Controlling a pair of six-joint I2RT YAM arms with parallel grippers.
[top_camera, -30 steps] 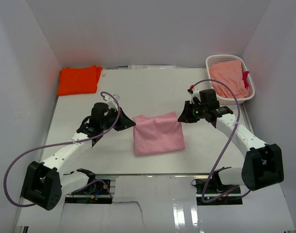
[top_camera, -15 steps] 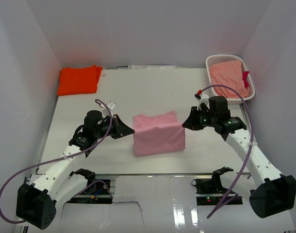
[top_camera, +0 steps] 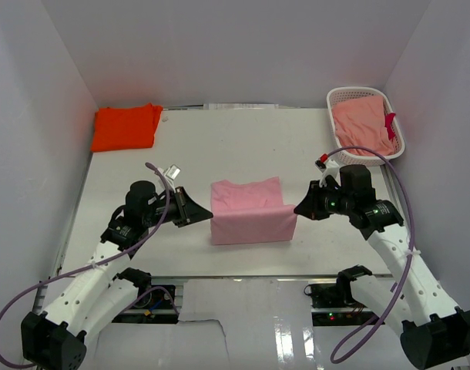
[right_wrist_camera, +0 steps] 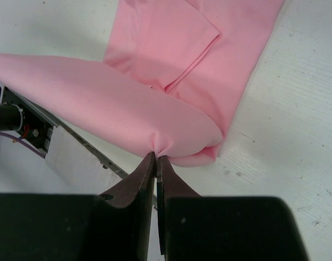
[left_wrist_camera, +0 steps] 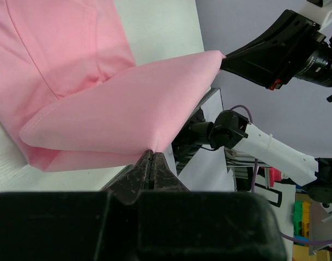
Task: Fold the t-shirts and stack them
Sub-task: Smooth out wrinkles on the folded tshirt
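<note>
- Pinching the raised edge of the pink t-shirt (top_camera: 249, 202), my left gripper (top_camera: 208, 218) and right gripper (top_camera: 297, 210) clamp opposite corners.
- Since a second ago I've drawn that edge nearward, over the shirt lying mid-table (top_camera: 243, 146).
- Orange t-shirt (top_camera: 125, 127) unmoved, far-left.

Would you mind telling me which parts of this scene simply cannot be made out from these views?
- Top view: lower layers of the pink t-shirt, hidden under the fold held up by the left gripper and right gripper.
- Top view: the cloth in the basket is bunched, so its type is unclear; the red bit on it is too small to identify.
- Both wrist views: the orange t-shirt lies outside the frame.
</note>
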